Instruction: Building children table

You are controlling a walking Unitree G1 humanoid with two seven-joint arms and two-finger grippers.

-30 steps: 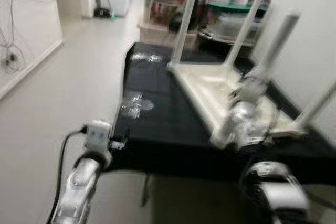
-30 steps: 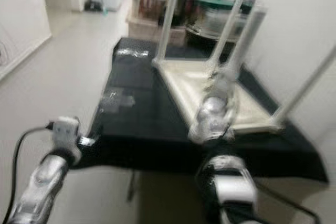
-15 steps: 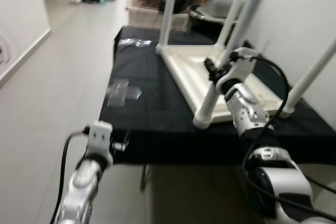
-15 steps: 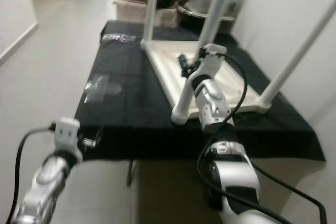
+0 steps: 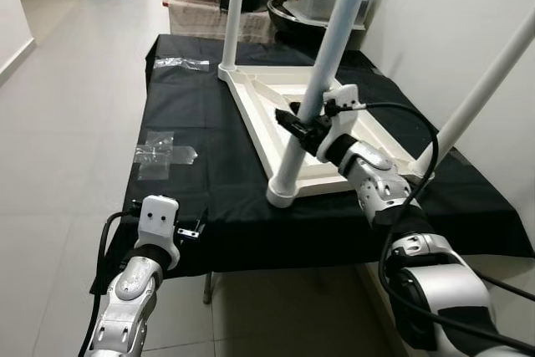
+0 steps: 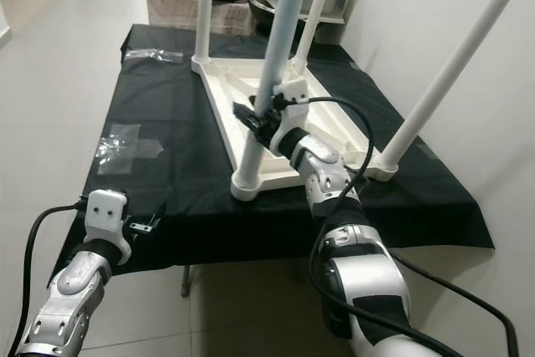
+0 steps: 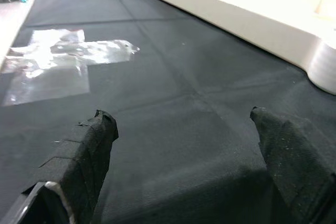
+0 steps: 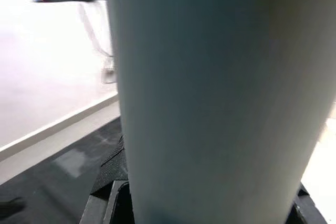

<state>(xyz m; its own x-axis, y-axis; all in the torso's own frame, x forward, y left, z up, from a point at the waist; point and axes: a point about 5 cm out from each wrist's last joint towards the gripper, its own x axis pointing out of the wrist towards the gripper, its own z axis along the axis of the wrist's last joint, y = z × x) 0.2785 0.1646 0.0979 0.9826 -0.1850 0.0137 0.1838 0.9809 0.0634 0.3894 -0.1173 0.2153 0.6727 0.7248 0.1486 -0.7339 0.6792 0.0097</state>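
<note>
— Black cloth covered the work table, and the white children's table lay upside down on it, toward the far right corner, all four legs pointing up. What did the left eye view give you on the arms?

— The right gripper was at the near leg, partway up it, black fingers either side of the tube. The left gripper hung at the near edge of the cloth, on the left, with nothing in it. Clear tape lay near the left edge, more of it by the far left corner.

— And the right eye view?

— Same scene; the leg's foot sat in the near corner of the white frame.

— Left wrist view?

— Its two fingers stood wide apart over bare cloth, the white frame's edge ahead.

— Right wrist view?

— The white tube sat hard against the camera, black pads on both sides, so I judged it clamped on the leg.

— What could have gone wrong?

— If the leg was not fully seated, a sideways pull might have levered it crooked or cross-threaded it. A hard twist might also have slid the whole frame on the cloth toward the right edge, since the left gripper braced nothing.
</note>
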